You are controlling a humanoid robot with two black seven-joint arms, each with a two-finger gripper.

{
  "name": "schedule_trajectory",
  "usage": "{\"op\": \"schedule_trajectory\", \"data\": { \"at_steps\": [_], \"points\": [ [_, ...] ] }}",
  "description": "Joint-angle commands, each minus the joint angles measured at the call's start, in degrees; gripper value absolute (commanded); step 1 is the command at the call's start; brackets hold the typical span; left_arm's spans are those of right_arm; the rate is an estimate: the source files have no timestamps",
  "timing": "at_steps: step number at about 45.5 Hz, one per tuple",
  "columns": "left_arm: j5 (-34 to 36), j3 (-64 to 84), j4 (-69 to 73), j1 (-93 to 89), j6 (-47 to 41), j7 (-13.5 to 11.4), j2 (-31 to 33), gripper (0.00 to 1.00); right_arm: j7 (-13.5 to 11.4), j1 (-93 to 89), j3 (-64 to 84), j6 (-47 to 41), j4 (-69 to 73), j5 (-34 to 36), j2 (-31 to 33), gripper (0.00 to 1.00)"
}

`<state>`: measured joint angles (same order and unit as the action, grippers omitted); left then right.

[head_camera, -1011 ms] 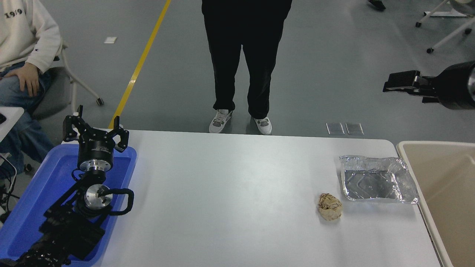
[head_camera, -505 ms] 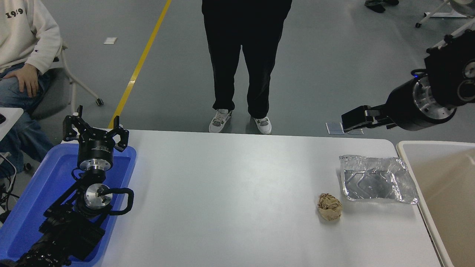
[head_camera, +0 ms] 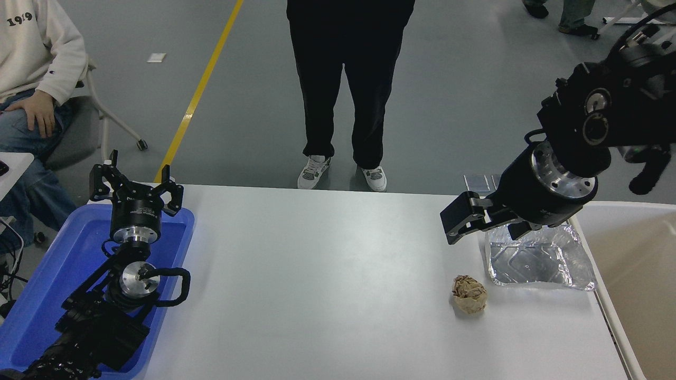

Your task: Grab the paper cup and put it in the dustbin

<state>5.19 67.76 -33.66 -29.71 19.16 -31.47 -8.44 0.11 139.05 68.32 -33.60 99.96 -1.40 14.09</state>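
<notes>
The left gripper sits parked over the blue tray, fingers spread. No cup shows anywhere on the table. The right gripper hangs above the foil tray, near the paper ball; I cannot tell its fingers' state. The bin waits rightmost. Judging so, the next move calls for finding the cup.

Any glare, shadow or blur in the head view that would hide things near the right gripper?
Head view: sharp overall; soft sheen across the middle of the white table; bright reflections on the foil tray blur its inner shape; the right gripper covers the tray's far left corner; the brown paper ball is evenly lit with a faint shadow; no paper cup shows.
</notes>
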Motion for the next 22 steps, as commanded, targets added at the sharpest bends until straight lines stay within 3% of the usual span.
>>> {"op": "schedule_trajectory", "data": {
  "at_steps": [1,22],
  "points": [
    [0.0,0.0,0.0,0.0,0.0,0.0,0.0,0.99,0.2,0.3,2.2,-1.6,0.0,2.4,0.0,1.0],
    [0.0,0.0,0.0,0.0,0.0,0.0,0.0,0.99,0.2,2.8,2.4,-2.0,0.0,2.4,0.9,1.0]
  ]
}}
